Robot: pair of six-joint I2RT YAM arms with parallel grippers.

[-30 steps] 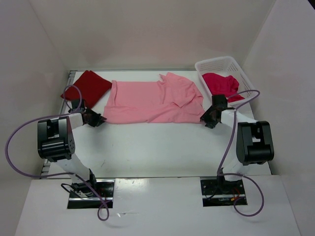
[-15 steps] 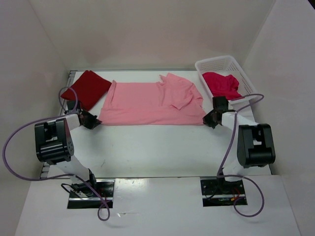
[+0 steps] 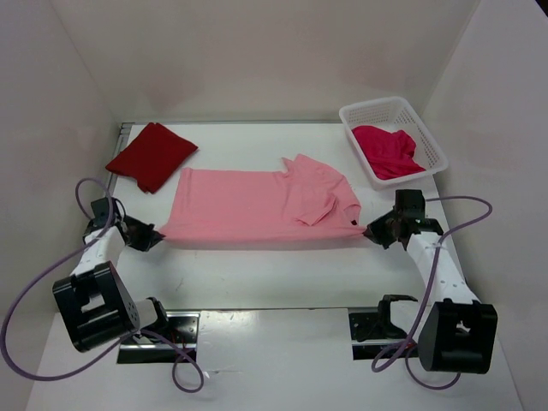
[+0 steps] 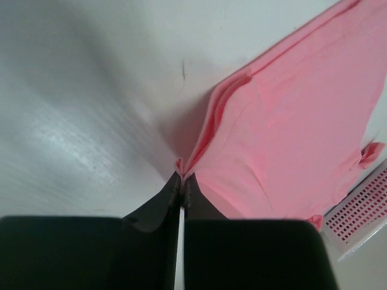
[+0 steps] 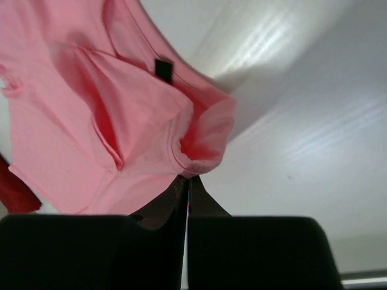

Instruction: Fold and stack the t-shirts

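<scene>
The light pink t-shirt (image 3: 257, 205) is stretched between both grippers over the middle of the table, one sleeve folded over its right half. My left gripper (image 3: 157, 237) is shut on its near left corner (image 4: 183, 168). My right gripper (image 3: 366, 231) is shut on its near right corner, at the collar (image 5: 196, 169). A dark red t-shirt (image 3: 152, 154) lies folded at the back left. A magenta-crimson t-shirt (image 3: 385, 150) lies crumpled inside the basket.
A white lattice basket (image 3: 431, 137) stands at the back right, its corner also in the left wrist view (image 4: 363, 211). White walls close in the table on three sides. Purple cables loop beside both arms.
Both grippers closed on the pink shirt's near corners and pulled toward the near edge and apart. The shirt slid forward with them and is now stretched flatter.
</scene>
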